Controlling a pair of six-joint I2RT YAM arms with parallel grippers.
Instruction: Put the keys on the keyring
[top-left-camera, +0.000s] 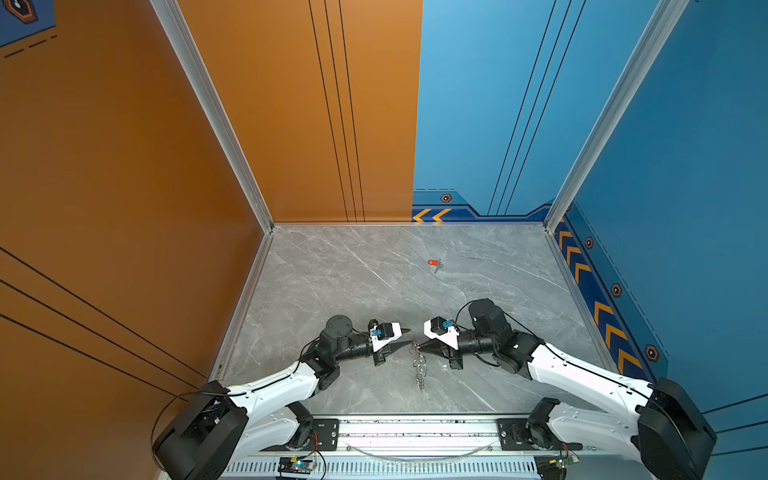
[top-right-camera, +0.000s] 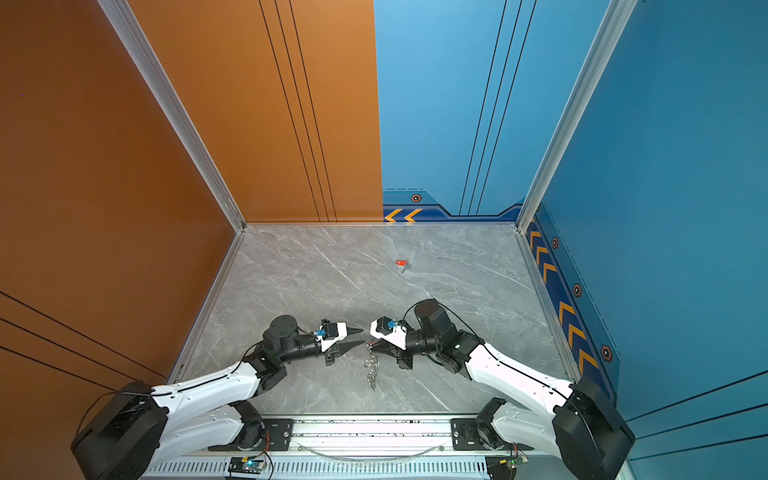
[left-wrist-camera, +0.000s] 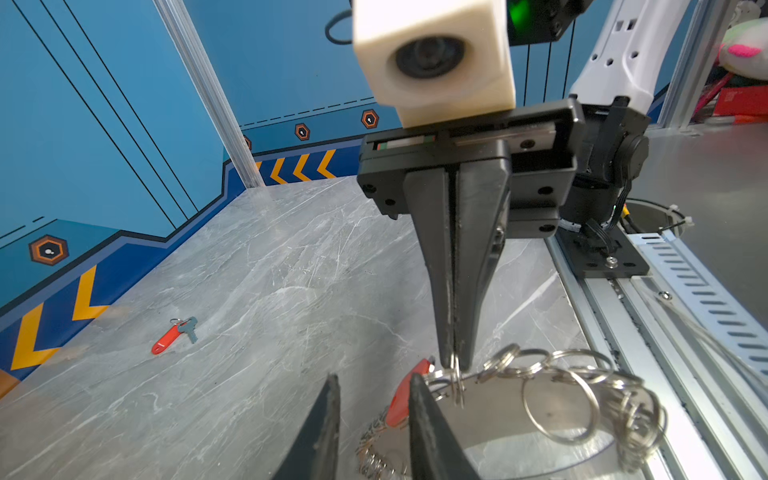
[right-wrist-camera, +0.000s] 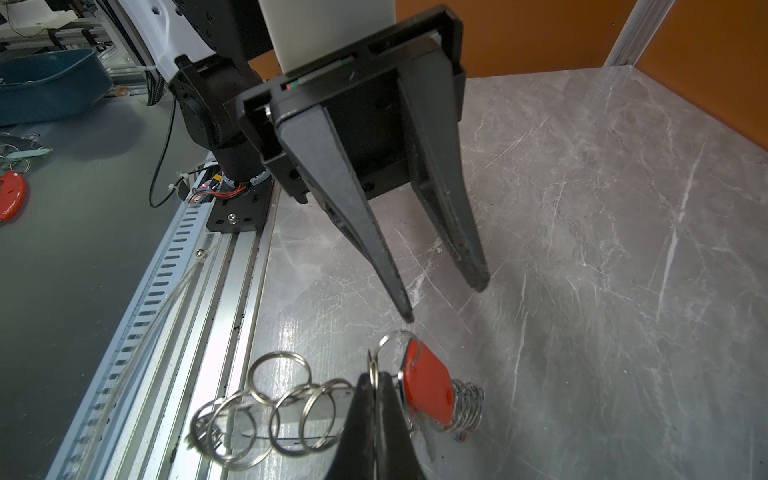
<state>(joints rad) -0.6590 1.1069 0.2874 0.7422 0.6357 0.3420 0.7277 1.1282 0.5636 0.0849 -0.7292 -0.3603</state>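
Near six o'clock, the right gripper (top-left-camera: 420, 347) is clamping the keyring (top-left-camera: 419, 368) while the left gripper (top-left-camera: 409, 337), jaws parted and empty, is probably needing the loose key (top-left-camera: 434, 262) at twelve o'clock.

The keyring (right-wrist-camera: 309, 392) is shiny metal, the key tag (right-wrist-camera: 428, 386) glossy plastic, the tabletop (right-wrist-camera: 602, 249) smooth marbled grey.

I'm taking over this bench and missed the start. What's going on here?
Two robot arms are putting keys on a keyring. The right gripper is shut on one split ring of the keyring, and the rest of it hangs in the air. A red-tagged key sits right beside that grip, apparently already on the ring. The left gripper is open just short of it, holding nothing. The other key lies alone farther back.
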